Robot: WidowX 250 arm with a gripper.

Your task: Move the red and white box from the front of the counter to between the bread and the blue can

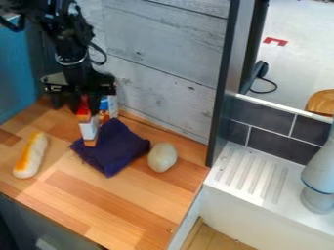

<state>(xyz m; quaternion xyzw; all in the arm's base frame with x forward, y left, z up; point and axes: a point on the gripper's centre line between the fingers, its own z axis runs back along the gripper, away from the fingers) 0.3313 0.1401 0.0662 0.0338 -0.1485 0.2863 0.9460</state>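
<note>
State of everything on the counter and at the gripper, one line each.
Gripper: pointing down, at the red-and-white carton; grip unclear
Red-and-white carton: roughly upright, by the cloth's left side; whether held, can't tell
Dark purple cloth: folded, wrinkled
Long bread roll: lying flat, whole
Pale egg-shaped thing: lying right of the cloth, whole

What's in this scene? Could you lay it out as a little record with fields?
Surface: wooden counter
Gripper: at the red-and-white box; whether it grips it, I can't tell
Red-and-white box: upright, at the dark cloth's edge
Dark cloth: crumpled, between box and egg-shaped object
Egg-shaped object: pale, beside the cloth
Long roll: picture's left
</note>
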